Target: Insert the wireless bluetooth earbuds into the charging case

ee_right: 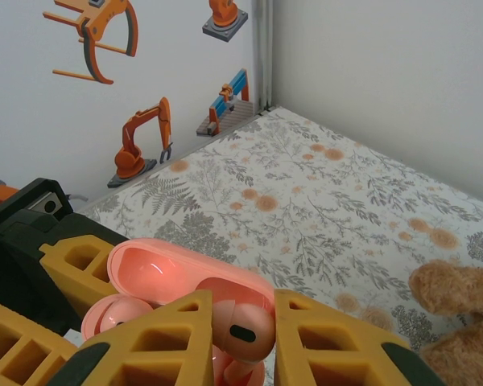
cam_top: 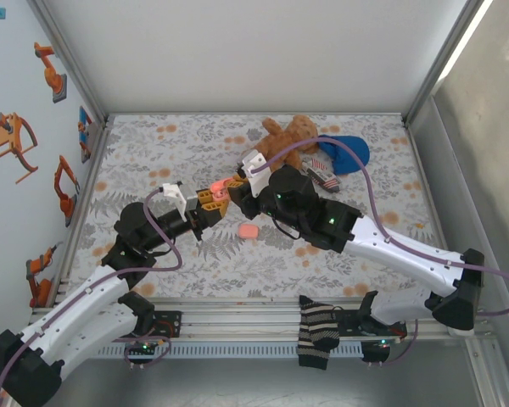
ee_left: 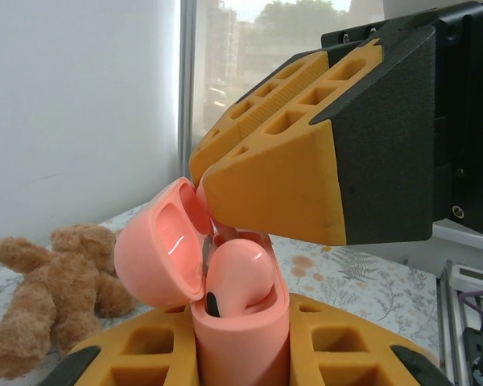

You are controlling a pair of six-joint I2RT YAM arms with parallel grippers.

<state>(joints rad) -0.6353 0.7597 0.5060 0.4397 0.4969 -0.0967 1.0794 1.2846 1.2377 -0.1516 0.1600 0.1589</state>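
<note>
Left wrist view: nearest we see our left end effector (ee_left: 241,362) clamped on the open case (ee_left: 241,342). At its mouth sits an earbud (ee_left: 240,269), pinched by our right end effector (ee_left: 201,173), above mid-desk (cam_top: 153,153). Beyond, near the far edge, lies a bear (ee_left: 56,281).

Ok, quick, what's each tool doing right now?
Left tool: closed, holding the open charging case.
Right tool: closed, holding an earbud at the case's opening.
</note>
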